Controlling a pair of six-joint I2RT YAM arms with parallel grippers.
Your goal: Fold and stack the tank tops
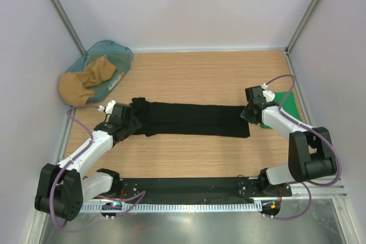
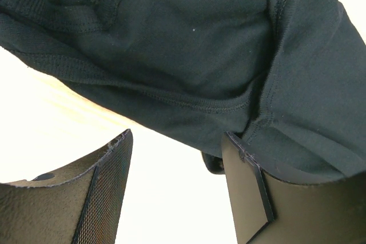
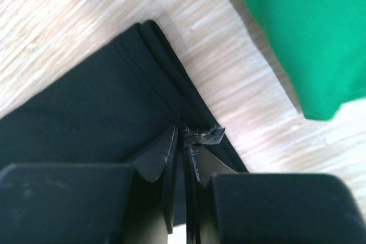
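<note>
The black tank top (image 1: 194,119) lies as a long narrow strip across the middle of the wooden table. My left gripper (image 1: 130,123) is at its left end, open, jaws wide apart. In the left wrist view the black fabric (image 2: 200,44) lies beyond the tip of one finger (image 2: 246,181), and the gap of that gripper (image 2: 177,141) holds nothing. My right gripper (image 1: 247,115) is at the strip's right end. The right wrist view shows this gripper (image 3: 183,132) shut just above the black hem (image 3: 86,112). The green tank top (image 1: 284,107) lies folded just right of it, bright in the right wrist view (image 3: 297,32).
A teal basket (image 1: 117,52) stands in the back left corner with a tan cloth (image 1: 86,81) spilling over its side. Grey walls close in the table on three sides. A black rail (image 1: 183,188) runs along the near edge between the arm bases.
</note>
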